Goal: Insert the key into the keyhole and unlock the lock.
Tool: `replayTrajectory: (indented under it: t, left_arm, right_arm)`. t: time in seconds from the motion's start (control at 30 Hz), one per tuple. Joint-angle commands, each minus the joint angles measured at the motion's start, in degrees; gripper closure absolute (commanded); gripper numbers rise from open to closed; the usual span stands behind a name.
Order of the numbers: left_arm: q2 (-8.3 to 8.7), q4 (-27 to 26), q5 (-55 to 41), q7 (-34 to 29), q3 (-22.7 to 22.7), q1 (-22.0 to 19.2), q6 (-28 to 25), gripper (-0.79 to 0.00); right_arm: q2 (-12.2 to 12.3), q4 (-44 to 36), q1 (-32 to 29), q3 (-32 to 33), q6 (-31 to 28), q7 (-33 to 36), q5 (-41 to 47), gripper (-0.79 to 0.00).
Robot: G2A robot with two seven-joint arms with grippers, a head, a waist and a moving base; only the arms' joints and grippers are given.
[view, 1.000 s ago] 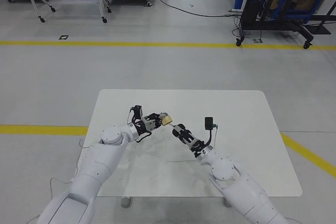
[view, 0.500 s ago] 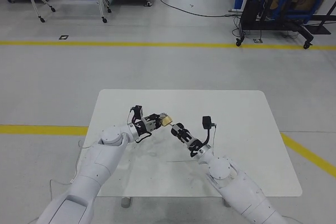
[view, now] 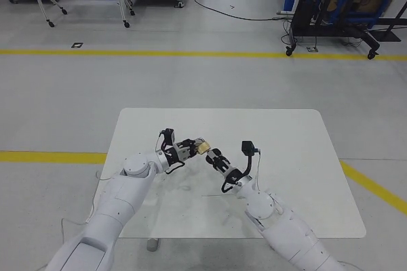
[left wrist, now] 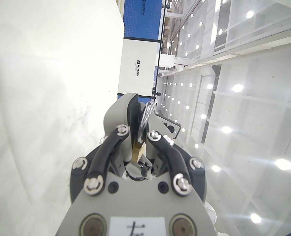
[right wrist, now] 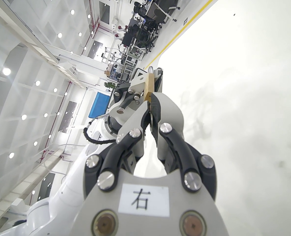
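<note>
A brass padlock point(view: 201, 145) with a silver shackle point(left wrist: 145, 117) hangs above the middle of the white table point(view: 292, 135), and my left gripper point(view: 192, 146) is shut on it. In the left wrist view its silver shackle sits between the pads. My right gripper point(view: 212, 157) is shut, its tip right at the padlock's point(right wrist: 149, 84) lower end. Only a sliver of the key point(right wrist: 149, 98) shows between its pads, pointing at the lock; the keyhole is hidden.
The table's front edge point(view: 258, 237) lies under both arms, with bare tabletop to the right point(view: 305, 190). Yellow floor tape point(view: 41, 156) runs past the table, and wheeled carts point(view: 332, 27) stand far behind.
My right arm has shifted left and brought its gripper tip up against the padlock. The left gripper with the padlock has barely moved.
</note>
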Motion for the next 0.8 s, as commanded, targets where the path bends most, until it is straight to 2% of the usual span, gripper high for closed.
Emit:
replayTrajectory:
  t: [0.0,0.4,0.7,0.77]
  left_arm:
    - [-0.01,-0.1,0.0,-0.4,0.0,0.1,0.3,0.0]
    - [-0.42,1.7,-3.1,-2.8,0.0,-0.3,5.0,0.0]
    - [-0.85,3.7,-4.8,-3.9,0.0,-1.0,6.4,0.0]
    - [-0.95,4.1,-4.9,-4.1,0.2,-1.2,6.4,0.0]
  right_arm:
    - [-0.1,-0.1,-0.1,0.0,0.3,-0.8,-1.0,0.0]
    - [-0.8,-0.4,-0.6,0.1,1.4,-2.1,-4.3,0.0]
    - [-1.3,-0.2,-0.8,0.6,1.4,-1.1,-4.0,0.0]
    - [-1.4,-0.1,-0.7,0.7,1.3,-0.8,-3.9,-0.08]
